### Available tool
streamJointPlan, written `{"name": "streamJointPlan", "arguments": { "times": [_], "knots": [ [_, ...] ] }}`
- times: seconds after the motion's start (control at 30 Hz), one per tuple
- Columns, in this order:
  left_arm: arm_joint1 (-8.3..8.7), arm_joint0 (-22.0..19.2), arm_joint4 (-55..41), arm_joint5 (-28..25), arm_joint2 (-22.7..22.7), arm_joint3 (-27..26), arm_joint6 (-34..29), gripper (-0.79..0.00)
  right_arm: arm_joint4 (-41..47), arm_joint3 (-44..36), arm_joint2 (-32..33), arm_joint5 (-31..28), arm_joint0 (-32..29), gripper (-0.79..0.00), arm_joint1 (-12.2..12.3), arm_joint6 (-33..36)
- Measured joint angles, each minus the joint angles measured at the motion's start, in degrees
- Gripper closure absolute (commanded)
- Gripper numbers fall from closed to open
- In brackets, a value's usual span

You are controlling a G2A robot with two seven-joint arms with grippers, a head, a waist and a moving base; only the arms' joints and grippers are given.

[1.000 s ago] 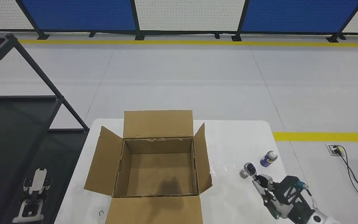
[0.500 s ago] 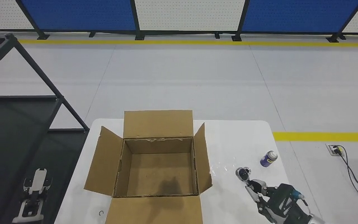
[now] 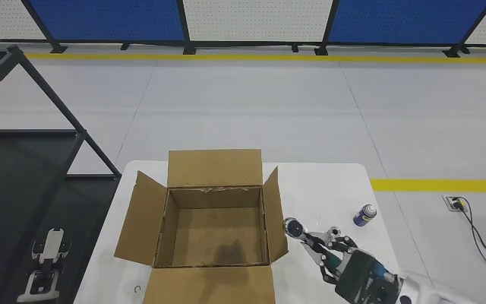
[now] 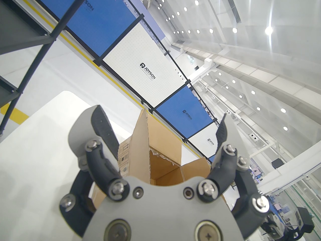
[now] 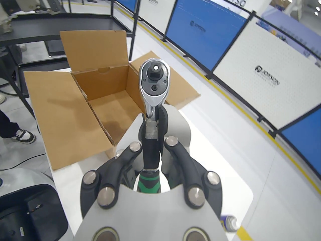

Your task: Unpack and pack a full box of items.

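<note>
An open cardboard box [image 3: 216,235] sits on the white table [image 3: 326,190], flaps spread, its inside bare. My right gripper [image 5: 153,124] is shut on a chrome ratchet wrench [image 5: 153,81] with a black and green handle. In the top view the ratchet wrench [image 3: 295,228] has its head just right of the box's right flap, with the right gripper [image 3: 323,247] behind it. The cardboard box [image 5: 100,94] lies ahead of the wrench in the right wrist view. My left gripper [image 4: 163,131] is open with nothing between its fingers, beside the cardboard box [image 4: 155,156].
A small purple spray can [image 3: 364,215] stands upright near the table's right edge; the purple spray can [image 5: 229,223] also peeks out under the right wrist. A black metal rack [image 3: 38,152] stands left of the table.
The right gripper has carried the ratchet wrench leftward, from beside the spray can to the box's right flap. The box and can stayed put.
</note>
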Motion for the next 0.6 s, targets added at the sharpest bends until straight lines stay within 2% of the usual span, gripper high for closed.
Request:
{"name": "streamJointPlan", "arguments": {
  "times": [0.1,0.2,0.37,0.47,0.6],
  "knots": [
    [0.00,0.0,0.0,0.0,0.0,0.0,0.0,-0.785,0.3,0.0,-9.2,1.9,9.2,0.000,-0.7,6.4],
    [0.00,0.0,0.0,0.0,0.0,0.0,0.0,-0.785,1.9,1.9,-18.6,7.9,18.3,0.000,-2.2,12.1],
    [0.00,0.0,0.0,0.0,0.0,0.0,0.0,-0.785,1.2,11.4,-34.5,16.7,33.8,0.000,-6.1,15.0],
    [0.00,0.0,0.0,0.0,0.0,0.0,0.0,-0.785,2.3,18.4,-41.6,20.6,41.4,0.000,-8.7,16.0],
    [0.00,0.0,0.0,0.0,0.0,0.0,0.0,-0.785,2.5,19.1,-42.3,20.9,42.3,0.000,-8.9,16.1]
  ]
}}
